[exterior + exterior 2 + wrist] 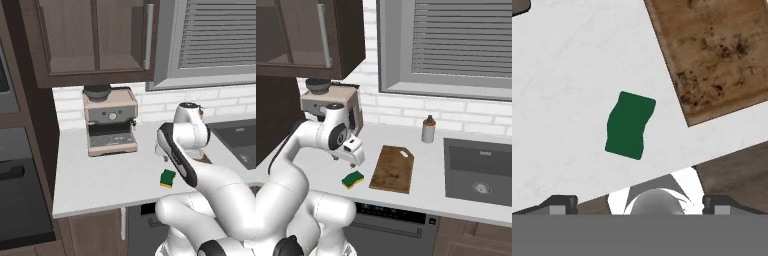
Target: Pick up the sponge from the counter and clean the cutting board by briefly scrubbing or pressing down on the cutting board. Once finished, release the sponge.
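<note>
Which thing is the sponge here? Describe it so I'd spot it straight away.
Find the pale counter under the window, then the brown cutting board on it. The sponge lies just left of that board: a small block, green on top with a yellow layer.

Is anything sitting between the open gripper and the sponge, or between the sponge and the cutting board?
Nothing visible. The gripper, jaws open, hangs above the sponge with bare counter around it, and only bare counter separates the sponge from the cutting board.
</note>
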Robot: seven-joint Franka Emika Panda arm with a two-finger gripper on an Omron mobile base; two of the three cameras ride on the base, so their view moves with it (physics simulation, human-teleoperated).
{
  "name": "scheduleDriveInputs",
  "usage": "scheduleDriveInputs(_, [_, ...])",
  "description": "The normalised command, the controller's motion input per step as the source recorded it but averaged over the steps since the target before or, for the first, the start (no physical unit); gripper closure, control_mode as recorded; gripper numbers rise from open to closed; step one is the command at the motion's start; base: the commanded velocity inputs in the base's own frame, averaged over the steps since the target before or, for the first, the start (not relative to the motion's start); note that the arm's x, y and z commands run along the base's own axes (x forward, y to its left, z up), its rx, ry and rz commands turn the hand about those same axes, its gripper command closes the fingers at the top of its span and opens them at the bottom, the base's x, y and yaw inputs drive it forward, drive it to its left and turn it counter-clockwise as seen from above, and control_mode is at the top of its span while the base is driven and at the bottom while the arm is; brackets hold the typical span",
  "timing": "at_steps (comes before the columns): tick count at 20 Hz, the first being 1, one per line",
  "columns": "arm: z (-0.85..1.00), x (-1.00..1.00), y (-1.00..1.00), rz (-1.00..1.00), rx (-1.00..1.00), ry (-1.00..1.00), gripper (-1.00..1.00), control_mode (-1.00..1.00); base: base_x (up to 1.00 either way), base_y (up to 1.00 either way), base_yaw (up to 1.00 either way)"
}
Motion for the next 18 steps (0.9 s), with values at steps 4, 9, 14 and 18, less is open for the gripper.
scheduleDriveInputs(4, [-0.62, 0.12, 0.00, 0.00, 0.00, 0.02, -1.00, -1.00, 0.00, 0.00, 0.00])
scheduleDriveInputs(9, [-0.66, 0.18, 0.00, 0.00, 0.00, 0.07, -1.00, -1.00, 0.00, 0.00, 0.00])
scheduleDriveInputs(14, [-0.44, 0.25, 0.00, 0.00, 0.00, 0.06, -1.00, -1.00, 0.00, 0.00, 0.00])
scheduleDriveInputs(18, [-0.15, 0.37, 0.00, 0.00, 0.00, 0.04, -1.00, -1.00, 0.00, 0.00, 0.00])
